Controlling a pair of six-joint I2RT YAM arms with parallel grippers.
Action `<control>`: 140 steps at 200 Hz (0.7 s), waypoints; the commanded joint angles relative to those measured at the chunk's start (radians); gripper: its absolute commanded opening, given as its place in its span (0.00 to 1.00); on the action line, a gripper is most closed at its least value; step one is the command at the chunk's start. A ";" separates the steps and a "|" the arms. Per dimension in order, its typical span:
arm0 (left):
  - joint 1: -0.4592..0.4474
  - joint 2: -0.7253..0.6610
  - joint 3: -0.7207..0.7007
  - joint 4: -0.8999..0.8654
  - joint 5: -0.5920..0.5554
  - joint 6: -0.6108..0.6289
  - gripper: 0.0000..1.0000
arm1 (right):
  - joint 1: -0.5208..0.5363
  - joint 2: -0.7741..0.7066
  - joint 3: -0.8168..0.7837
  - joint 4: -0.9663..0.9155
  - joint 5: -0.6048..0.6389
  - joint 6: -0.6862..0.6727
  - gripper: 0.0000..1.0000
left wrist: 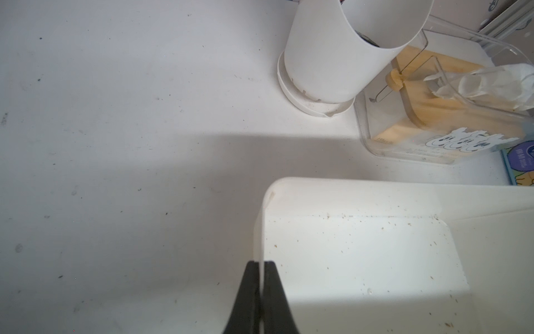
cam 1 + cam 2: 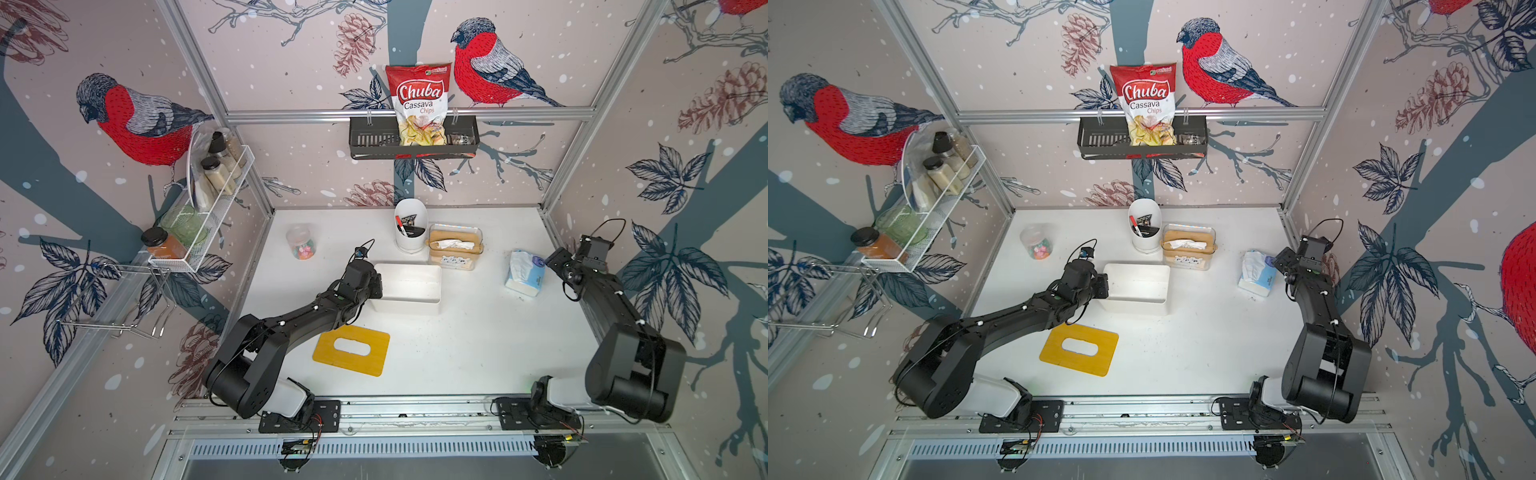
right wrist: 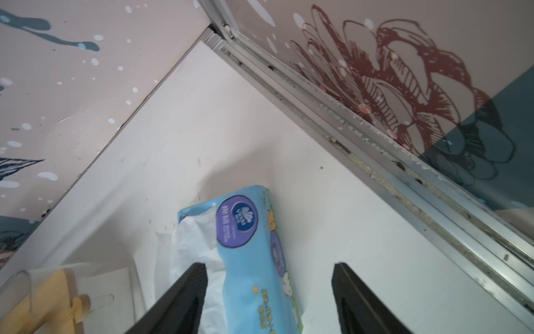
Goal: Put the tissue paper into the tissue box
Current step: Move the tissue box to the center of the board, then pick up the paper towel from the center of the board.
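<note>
The tissue paper (image 2: 524,272) (image 2: 1257,272) is a blue plastic pack with white tissue showing at its torn side, lying at the table's right. My right gripper (image 3: 268,266) (image 2: 550,262) is open, and the pack (image 3: 251,260) lies below its two fingers. The tissue box (image 2: 411,305) (image 2: 1136,307) is an open, empty white tub in the middle of the table. On the thin left wall of the box (image 1: 361,260) my left gripper (image 1: 261,263) (image 2: 376,286) is shut, one finger inside and one outside.
A yellow slotted lid (image 2: 351,350) lies flat in front of the box. Behind the box stand a white pen holder (image 2: 410,224) and a clear container with a wooden lid (image 2: 455,247). A candy jar (image 2: 301,242) is at the back left. The right wall rail (image 3: 375,138) runs close by the pack.
</note>
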 commanded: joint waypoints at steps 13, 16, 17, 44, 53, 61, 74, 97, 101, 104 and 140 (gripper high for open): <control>-0.032 0.014 0.026 -0.008 -0.029 0.005 0.00 | -0.015 0.115 0.068 -0.002 -0.154 -0.005 0.70; -0.037 0.017 0.029 -0.011 -0.032 0.004 0.00 | -0.015 0.125 0.069 -0.004 -0.163 -0.005 0.70; -0.039 0.018 0.030 -0.011 -0.034 0.003 0.00 | -0.015 0.128 0.069 -0.004 -0.166 -0.005 0.69; -0.079 0.047 0.054 -0.037 -0.080 -0.002 0.00 | -0.015 0.159 0.030 0.035 -0.220 0.006 0.65; -0.086 0.058 0.060 -0.041 -0.084 -0.008 0.00 | -0.015 0.169 0.017 0.044 -0.225 0.010 0.63; -0.087 0.069 0.064 -0.040 -0.076 -0.014 0.00 | -0.014 0.176 0.006 0.056 -0.235 0.013 0.61; -0.093 0.086 0.074 -0.047 -0.070 -0.016 0.00 | -0.015 0.190 -0.013 0.081 -0.267 0.022 0.57; -0.097 0.098 0.084 -0.051 -0.076 -0.019 0.00 | -0.012 0.213 -0.040 0.124 -0.315 0.039 0.46; -0.097 0.100 0.086 -0.052 -0.076 -0.019 0.00 | -0.012 0.216 -0.043 0.126 -0.317 0.040 0.44; -0.097 0.101 0.087 -0.054 -0.077 -0.019 0.00 | -0.011 0.218 -0.046 0.130 -0.320 0.042 0.43; -0.097 0.095 0.095 -0.068 -0.076 -0.016 0.01 | -0.013 0.215 -0.069 0.168 -0.325 0.042 0.23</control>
